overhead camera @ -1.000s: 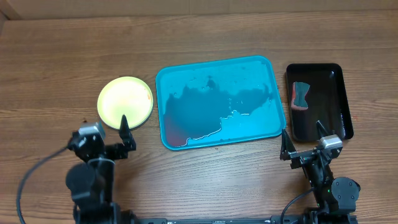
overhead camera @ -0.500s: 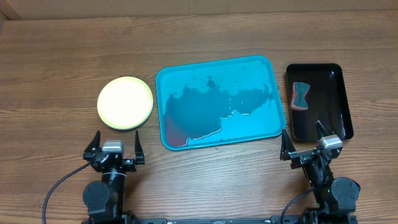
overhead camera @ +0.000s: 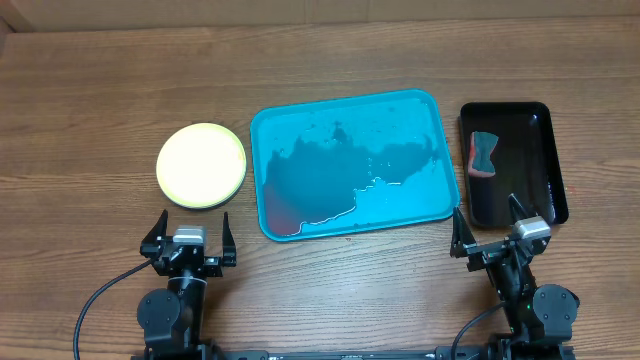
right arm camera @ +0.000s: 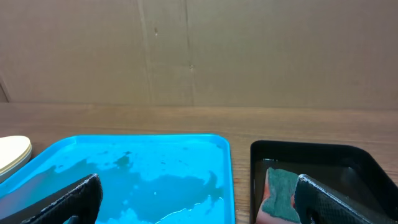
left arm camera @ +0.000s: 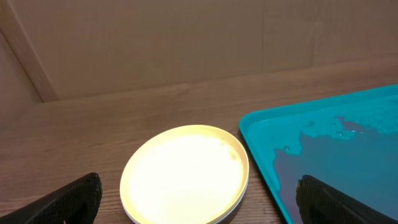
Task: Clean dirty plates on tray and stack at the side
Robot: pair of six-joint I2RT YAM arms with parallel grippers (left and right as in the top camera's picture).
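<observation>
A stack of pale yellow-green plates (overhead camera: 201, 165) sits on the table left of the turquoise tray (overhead camera: 430, 110); only the top plate shows, with a small orange-yellow smudge near its right edge. The stack also shows in the left wrist view (left arm camera: 185, 173) and at the right wrist view's left edge (right arm camera: 13, 153). The tray holds no plates, only water and a faint reddish smear; it shows in the left wrist view (left arm camera: 261, 124) and right wrist view (right arm camera: 149, 140). My left gripper (overhead camera: 189, 236) is open and empty near the table's front, below the stack. My right gripper (overhead camera: 490, 232) is open and empty near the tray's front right corner.
A smaller black tray (overhead camera: 548, 150) stands right of the turquoise tray and holds a green and pink sponge (overhead camera: 483, 154), which also shows in the right wrist view (right arm camera: 278, 194). A cardboard wall rises behind the table.
My left gripper has drawn back from the plate stack's edge toward the table's front and now faces straight ahead. The right arm has not moved.
</observation>
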